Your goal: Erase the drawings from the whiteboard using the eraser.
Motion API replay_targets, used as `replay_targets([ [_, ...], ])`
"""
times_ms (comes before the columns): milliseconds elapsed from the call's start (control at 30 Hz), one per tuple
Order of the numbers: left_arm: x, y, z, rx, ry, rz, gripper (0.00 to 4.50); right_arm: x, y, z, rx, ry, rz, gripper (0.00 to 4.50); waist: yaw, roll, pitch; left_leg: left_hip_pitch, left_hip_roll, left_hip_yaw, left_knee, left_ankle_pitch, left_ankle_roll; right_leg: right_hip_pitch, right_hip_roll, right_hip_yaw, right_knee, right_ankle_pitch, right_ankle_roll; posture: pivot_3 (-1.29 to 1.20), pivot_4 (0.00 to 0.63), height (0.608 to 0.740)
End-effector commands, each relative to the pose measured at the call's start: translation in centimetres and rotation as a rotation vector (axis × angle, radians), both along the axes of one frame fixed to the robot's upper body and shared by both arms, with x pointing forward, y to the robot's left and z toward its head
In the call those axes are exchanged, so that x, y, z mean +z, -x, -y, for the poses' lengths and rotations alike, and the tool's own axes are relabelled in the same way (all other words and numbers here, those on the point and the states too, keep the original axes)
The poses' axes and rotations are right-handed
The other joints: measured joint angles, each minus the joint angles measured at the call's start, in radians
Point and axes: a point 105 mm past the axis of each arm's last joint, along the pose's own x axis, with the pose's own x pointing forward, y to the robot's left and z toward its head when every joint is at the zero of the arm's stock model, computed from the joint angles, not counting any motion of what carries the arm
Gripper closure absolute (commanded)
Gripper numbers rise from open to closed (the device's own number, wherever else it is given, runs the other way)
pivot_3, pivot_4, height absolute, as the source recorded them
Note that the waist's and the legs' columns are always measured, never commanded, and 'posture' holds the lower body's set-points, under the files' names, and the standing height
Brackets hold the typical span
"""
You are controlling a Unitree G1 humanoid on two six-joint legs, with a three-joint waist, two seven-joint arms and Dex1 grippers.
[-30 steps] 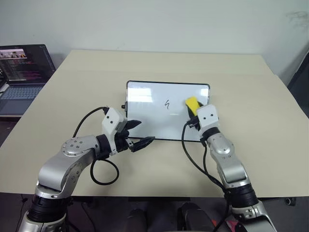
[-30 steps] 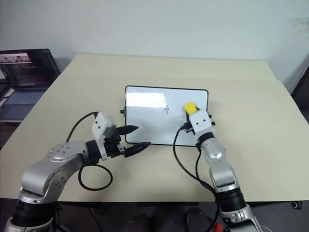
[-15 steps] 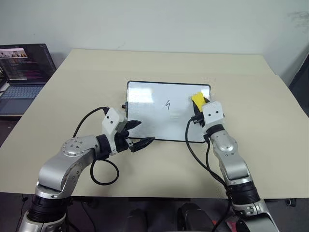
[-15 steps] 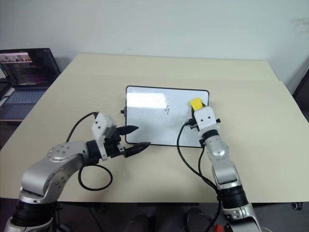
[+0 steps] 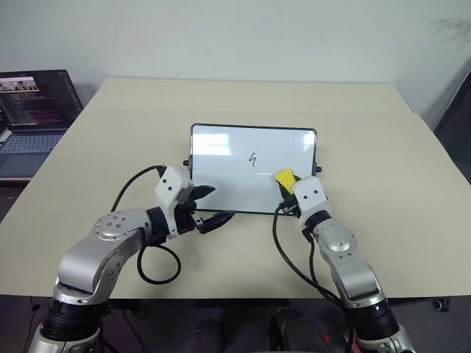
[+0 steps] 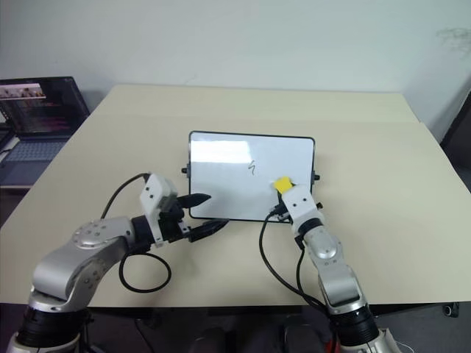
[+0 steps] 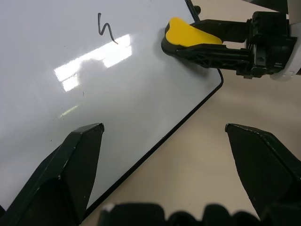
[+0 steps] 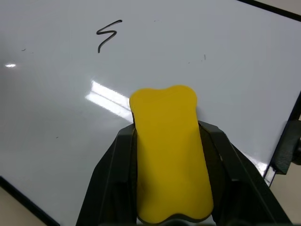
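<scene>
one eraser (image 8: 170, 155), lengthwise along gripper (image 8: 169, 141)

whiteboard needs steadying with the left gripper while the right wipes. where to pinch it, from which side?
Pinch the whiteboard on its near long edge by the left corner, coming from the robot's side. It is propped up at an angle, and only the thin black frame offers a lip. The open left gripper hangs right there, away from the drawing and the eraser in the right gripper.
</scene>
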Motion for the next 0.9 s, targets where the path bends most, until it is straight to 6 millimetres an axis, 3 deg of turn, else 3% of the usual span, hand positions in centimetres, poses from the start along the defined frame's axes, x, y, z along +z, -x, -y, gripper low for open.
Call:
replay_targets([
  [33,1.6,0.2,0.3,-0.013,0.004,0.063,0.00,3.7,0.6,-1.5,0.086,0.011,0.160,3.07,0.000,0.001,0.002,-0.001,0.000,0.000,0.000,0.000,0.000,-0.001,0.000,0.000,0.000,0.000,0.000,0.00,0.150,0.740],
  [100,1.7,0.1,0.1,0.004,0.015,0.061,0.00,6.3,0.8,-2.3,0.131,-0.003,0.277,3.07,0.000,0.001,0.008,-0.003,0.000,0.000,0.000,0.000,0.000,-0.003,0.003,0.000,0.000,0.000,0.000,0.00,0.150,0.740],
  [167,1.7,0.0,0.0,0.014,0.020,0.060,0.00,7.3,0.7,-2.7,0.145,0.000,0.326,3.07,0.001,0.001,0.010,-0.004,0.000,0.000,0.000,0.000,0.000,-0.004,0.003,0.000,0.000,0.000,0.000,0.00,0.150,0.740],
  [333,2.1,-0.2,0.3,0.023,0.025,0.060,0.00,8.8,-2.7,-2.3,0.088,-0.016,0.371,3.07,0.004,0.001,0.010,-0.006,0.002,-0.001,-0.003,-0.001,-0.001,-0.004,0.000,-0.002,-0.006,0.000,-0.001,0.00,0.150,0.740],
  [467,2.6,-0.2,0.6,0.028,0.032,0.055,0.00,7.5,-5.1,-1.8,0.053,-0.014,0.323,3.07,0.006,0.001,0.010,-0.008,0.001,-0.001,-0.003,-0.002,-0.002,-0.004,-0.002,-0.003,-0.009,0.000,-0.001,0.00,0.150,0.740],
  [567,2.7,-0.2,0.7,0.029,0.031,0.049,0.00,5.8,-5.7,-2.2,0.069,0.013,0.277,3.07,0.005,0.002,0.010,-0.009,0.001,-0.001,-0.003,-0.002,-0.002,-0.004,-0.002,-0.004,-0.010,0.000,-0.001,0.00,0.150,0.740],
  [767,2.6,-0.1,0.5,0.034,0.029,0.042,0.00,1.3,-4.1,-3.3,0.176,0.100,0.175,3.07,0.004,0.001,0.010,-0.005,0.001,-0.001,-0.003,-0.003,-0.002,-0.002,-0.002,-0.003,-0.006,0.000,-0.001,0.00,0.150,0.740],
  [900,2.4,-0.2,0.3,0.033,0.028,0.039,0.00,-0.3,-2.8,-4.3,0.259,0.179,0.153,3.07,0.003,0.001,0.010,-0.003,0.001,-0.001,0.000,-0.002,-0.002,-0.001,-0.002,-0.002,-0.002,0.000,-0.001,0.00,0.150,0.740],
])
